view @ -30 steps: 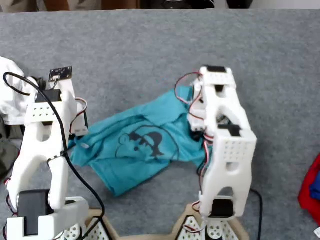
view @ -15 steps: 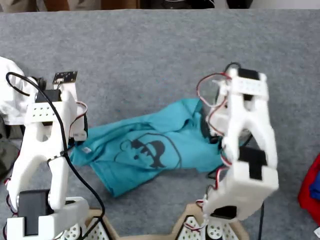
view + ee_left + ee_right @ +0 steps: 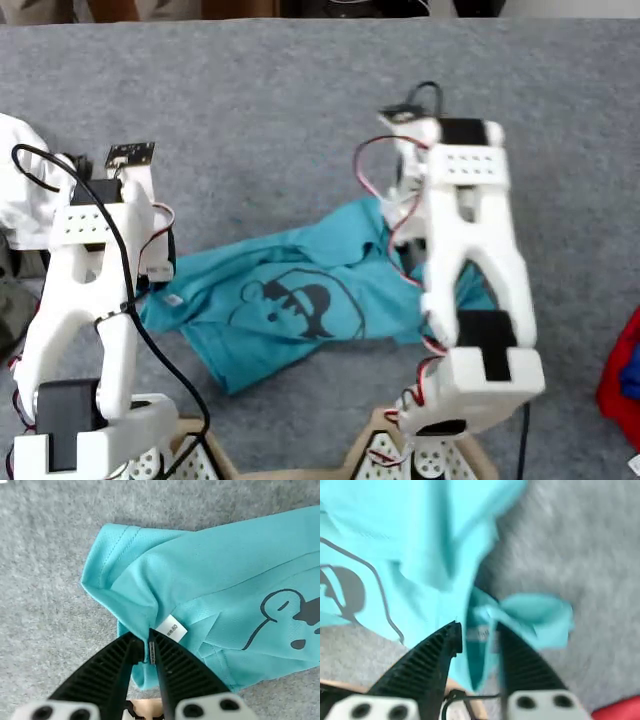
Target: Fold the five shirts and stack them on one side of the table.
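Since a second ago my right arm has swung away from my left arm and then farther up the table, drawing the teal shirt (image 3: 290, 300) out into a longer, flatter band; my left arm has barely shifted. My left gripper (image 3: 150, 647) has its jaws clenched on a pinched fold at the shirt's edge, just beside a small white label (image 3: 172, 630). My right gripper (image 3: 477, 632) is partly open over a bunched edge of the same shirt. The shirt lies on the grey table cover (image 3: 250, 100) between my two arms, its dark printed figure facing up. A white garment (image 3: 20, 190) lies at the table's left edge and a red cloth (image 3: 620, 375) at its right edge.
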